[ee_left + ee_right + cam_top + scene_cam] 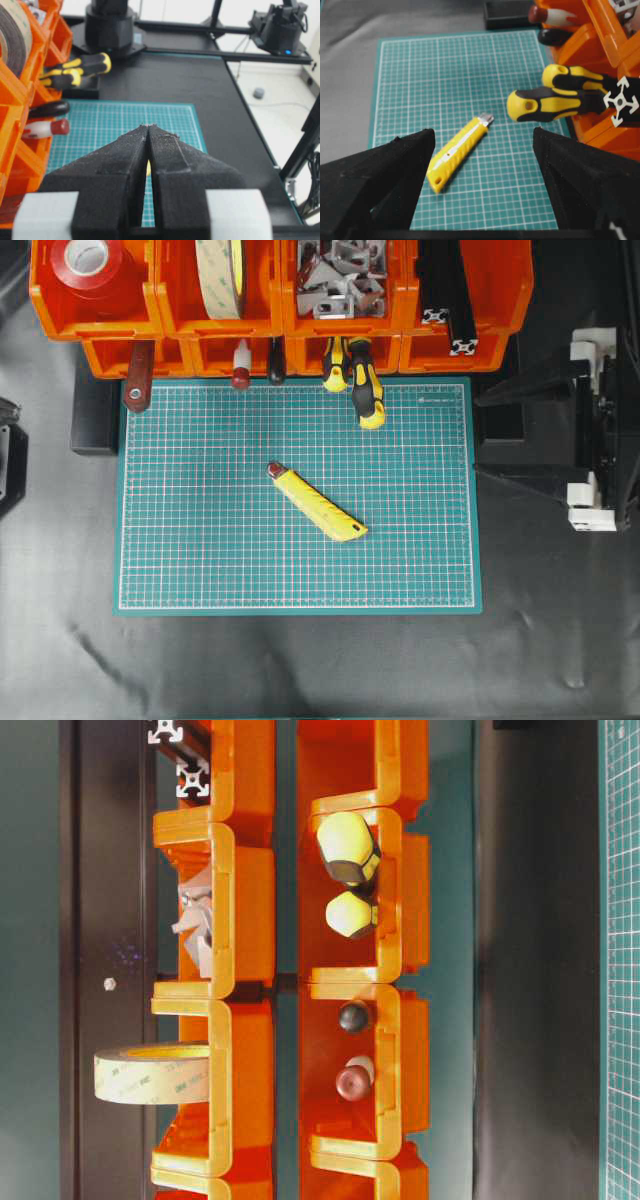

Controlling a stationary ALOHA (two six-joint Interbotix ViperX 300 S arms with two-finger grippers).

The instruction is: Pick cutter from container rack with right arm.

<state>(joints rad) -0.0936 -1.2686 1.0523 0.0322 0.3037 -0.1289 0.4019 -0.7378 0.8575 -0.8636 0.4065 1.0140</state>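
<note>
Yellow cutter (459, 152) lies diagonally mid-mat on the green mat (420, 75), well away from the right gripper's (482, 150) 2 spread fingers.

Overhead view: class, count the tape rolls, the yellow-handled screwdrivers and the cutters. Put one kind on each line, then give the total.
Tape rolls: 2
Screwdrivers: 2
Cutter: 1
Total: 5
</note>
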